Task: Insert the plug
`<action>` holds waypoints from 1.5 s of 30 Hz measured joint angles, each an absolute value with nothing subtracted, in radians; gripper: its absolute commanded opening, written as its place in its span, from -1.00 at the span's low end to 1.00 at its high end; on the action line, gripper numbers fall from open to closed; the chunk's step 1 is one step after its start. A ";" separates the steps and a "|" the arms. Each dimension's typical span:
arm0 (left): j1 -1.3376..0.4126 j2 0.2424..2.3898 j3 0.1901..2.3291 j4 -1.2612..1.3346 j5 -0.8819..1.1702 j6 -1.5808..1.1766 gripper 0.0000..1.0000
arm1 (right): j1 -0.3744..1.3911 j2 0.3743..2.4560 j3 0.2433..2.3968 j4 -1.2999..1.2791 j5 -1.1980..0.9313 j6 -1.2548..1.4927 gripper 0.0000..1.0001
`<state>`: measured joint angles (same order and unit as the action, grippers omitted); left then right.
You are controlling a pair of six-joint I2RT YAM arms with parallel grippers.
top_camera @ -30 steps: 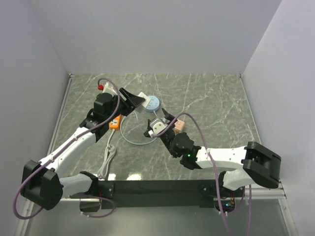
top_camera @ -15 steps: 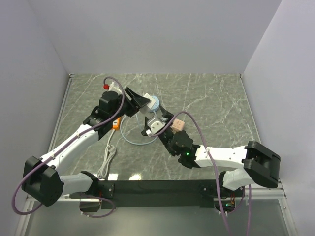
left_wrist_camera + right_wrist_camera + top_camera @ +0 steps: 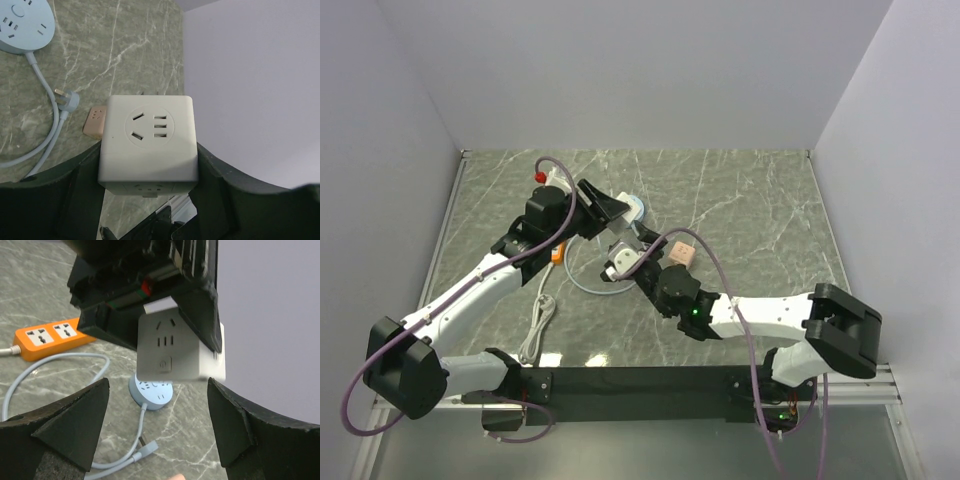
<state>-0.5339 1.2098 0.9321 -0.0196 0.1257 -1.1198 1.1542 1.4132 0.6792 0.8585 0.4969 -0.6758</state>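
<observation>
Right fingers (image 3: pixel 65 415) closer, apart, empty; left fingers (image 3: pixel 70 200) around cube socket (image 3: pixel 147 140), back unseen.

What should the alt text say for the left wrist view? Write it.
A white cube socket, outlet face toward the camera, is held between the dark fingers of the left gripper. Beyond it on the marble table lie a round blue power strip with its cable and loose plug, and a small beige adapter; a plain wall fills the right.
</observation>
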 measured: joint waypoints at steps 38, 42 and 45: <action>-0.561 1.228 0.934 -0.029 0.088 -1.112 -0.56 | 1.147 1.638 0.797 0.989 0.760 -0.898 -0.93; -0.567 1.242 0.933 -0.028 0.080 -1.117 -0.35 | 1.133 1.599 0.777 0.919 0.725 -0.828 -0.95; -0.572 1.258 0.923 -0.023 0.079 -1.121 -0.10 | 1.126 1.587 0.759 0.887 0.707 -0.780 -0.95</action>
<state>-0.5716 1.2575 0.9234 -0.0235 0.0788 -1.1206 1.1263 1.5871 0.7593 0.8871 0.7074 -0.7799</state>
